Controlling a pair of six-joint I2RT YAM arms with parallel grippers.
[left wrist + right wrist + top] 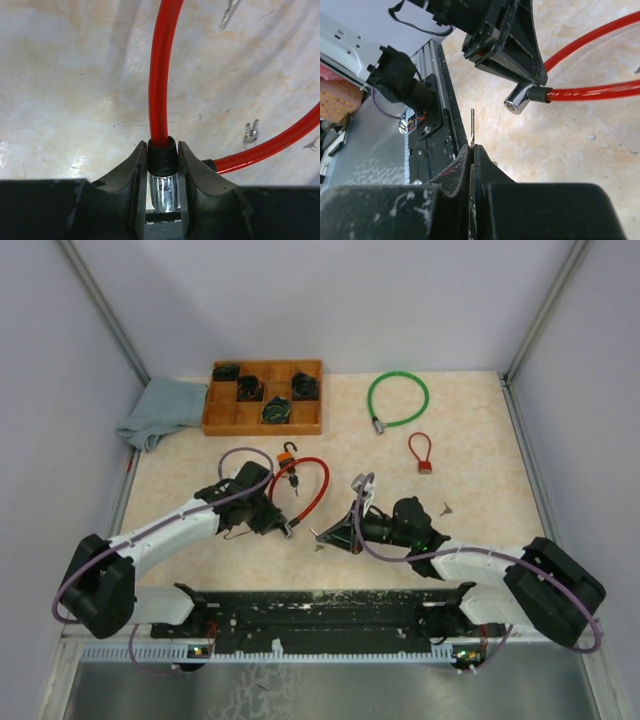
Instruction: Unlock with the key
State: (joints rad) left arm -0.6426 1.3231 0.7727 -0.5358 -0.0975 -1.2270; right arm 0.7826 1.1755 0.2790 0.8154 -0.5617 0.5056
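The key (472, 127) is pinched between the fingers of my right gripper (472, 150), which are pressed fully together on it; only its thin blade projects beyond the fingertips, standing on edge. The blade tip is apart from the lock barrel (516, 102), which lies ahead of this gripper and slightly to its right, its round chrome end face turned toward the key.

The barrel belongs to the red cable lock (310, 485). My left gripper (162, 150) is partly closed and clamps it at the black collar (162, 157), one finger on each side, with the chrome barrel sitting back between the fingers toward the palm. The red cable runs straight out ahead of the fingertips, and a second stretch of it passes to the right.

Two small loose keys (251, 132) lie on the table (470, 430) ahead and right of the left gripper.

Well beyond both grippers are a wooden compartment tray (225, 425) with dark locks in it, a grey cloth (160, 410) beside it, a green cable lock (398, 398) and a small red padlock (421, 453).
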